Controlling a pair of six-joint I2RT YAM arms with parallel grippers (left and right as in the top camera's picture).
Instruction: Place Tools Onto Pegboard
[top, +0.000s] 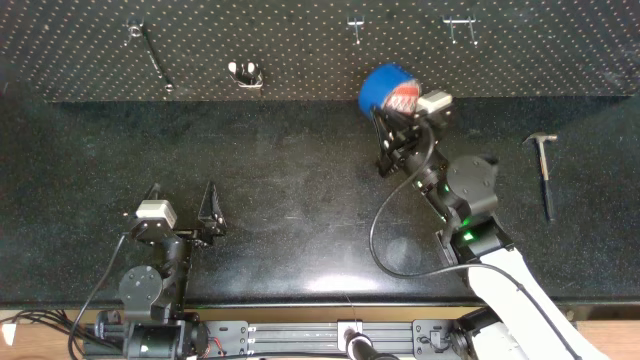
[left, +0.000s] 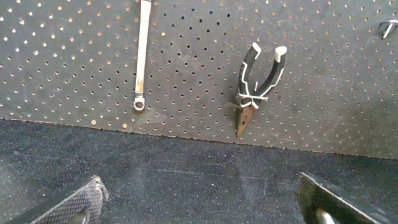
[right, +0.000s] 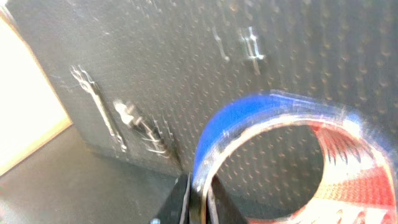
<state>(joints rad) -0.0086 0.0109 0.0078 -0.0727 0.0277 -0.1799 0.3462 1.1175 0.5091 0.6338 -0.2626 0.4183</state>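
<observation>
top view: right gripper (top: 390, 120) is lifted & clamped on the blue tape roll (top: 388, 90), near the pegboard (top: 300, 40) w/ two bare hooks (top: 460, 27) above; wrench (top: 152, 55) & pliers (top: 245, 72) already hang, hammer (top: 543, 170) lies on the table (top: 300, 180) at right, so approx half done imo, tape & hammer left. left wrist view: left gripper (left: 205, 211), fingers wide apart, holds nothing, low over the table facing the hung pliers & wrench. right wrist view: fingers pinch the roll's wall, hooks beyond it, no hook thru its hole yet.
</observation>
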